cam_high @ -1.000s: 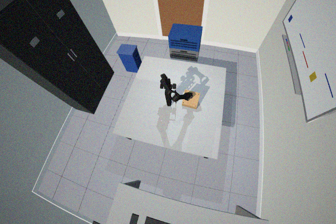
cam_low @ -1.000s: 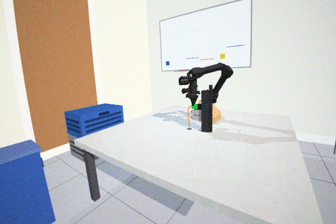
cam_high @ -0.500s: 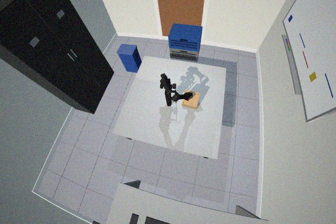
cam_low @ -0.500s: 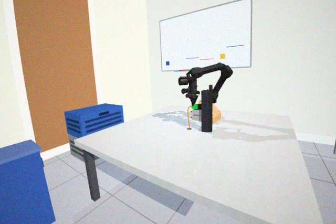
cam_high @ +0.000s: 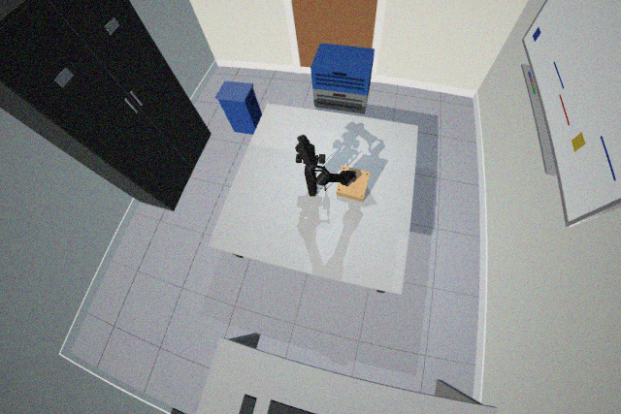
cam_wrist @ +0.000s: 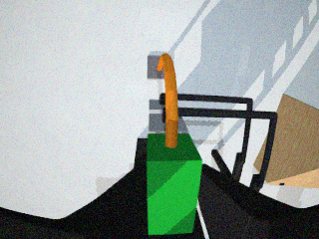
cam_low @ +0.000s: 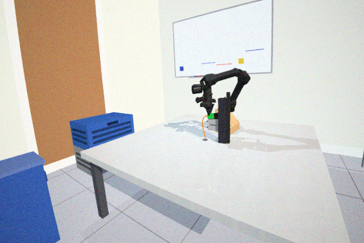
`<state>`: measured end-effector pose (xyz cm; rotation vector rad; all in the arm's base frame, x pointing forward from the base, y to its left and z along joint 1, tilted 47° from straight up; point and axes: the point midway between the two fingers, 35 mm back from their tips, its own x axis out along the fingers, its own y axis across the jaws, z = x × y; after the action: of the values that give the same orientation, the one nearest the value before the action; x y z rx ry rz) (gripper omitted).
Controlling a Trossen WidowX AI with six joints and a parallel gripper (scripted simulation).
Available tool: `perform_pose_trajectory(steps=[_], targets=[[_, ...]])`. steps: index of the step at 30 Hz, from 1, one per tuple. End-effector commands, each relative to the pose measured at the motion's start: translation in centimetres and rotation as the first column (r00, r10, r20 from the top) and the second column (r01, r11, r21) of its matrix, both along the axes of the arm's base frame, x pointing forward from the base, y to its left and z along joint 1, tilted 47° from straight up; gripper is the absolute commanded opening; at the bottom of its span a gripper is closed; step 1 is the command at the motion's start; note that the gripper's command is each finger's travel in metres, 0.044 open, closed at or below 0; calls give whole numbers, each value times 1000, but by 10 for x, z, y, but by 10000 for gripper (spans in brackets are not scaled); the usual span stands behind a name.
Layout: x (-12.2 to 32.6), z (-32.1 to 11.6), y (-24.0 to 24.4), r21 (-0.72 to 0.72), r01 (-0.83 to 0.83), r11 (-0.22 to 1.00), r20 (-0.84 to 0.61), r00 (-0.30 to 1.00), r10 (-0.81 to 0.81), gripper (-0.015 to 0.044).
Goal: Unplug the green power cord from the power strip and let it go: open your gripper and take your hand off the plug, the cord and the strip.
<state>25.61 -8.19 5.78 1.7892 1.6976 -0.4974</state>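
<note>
Where the single black arm [cam_low: 232, 79] bends down over the white table [cam_low: 264, 169], its one gripper [cam_low: 210, 110] is closed tight on the green plug [cam_wrist: 173, 186], one dark finger [cam_wrist: 116, 209] pressed to each side of it in the wrist view. That is the only plug to be seen, and it sits at the top of the grey power strip [cam_low: 212, 124], which stands just beside a tall black post [cam_low: 223, 120] and in front of a tan wooden block [cam_low: 234, 122]; whether the plug's prongs are seated in the strip cannot be told. One orange cord [cam_low: 203, 125] leaves the plug, arches up and outward, then drops to a small grey end piece [cam_low: 205, 139] lying on the table near the post's foot. Around the table stand two blue boxes: a louvred one [cam_low: 101, 128] by the brown panel [cam_low: 57, 58], and a plain one [cam_low: 24, 196] nearer the exterior camera. One whiteboard [cam_low: 223, 38] hangs on the wall behind the arm, and one black cabinet [cam_high: 84, 79] shows in the top view.
</note>
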Motion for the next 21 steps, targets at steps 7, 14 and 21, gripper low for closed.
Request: perform_pose_trajectory(steps=[7, 14, 21], targets=[[5, -21, -36, -69, 17, 998, 19, 1000, -16, 0], [6, -21, -29, -67, -1, 998, 19, 1000, 2, 105], [6, -21, -29, -67, -1, 998, 19, 1000, 2, 160]])
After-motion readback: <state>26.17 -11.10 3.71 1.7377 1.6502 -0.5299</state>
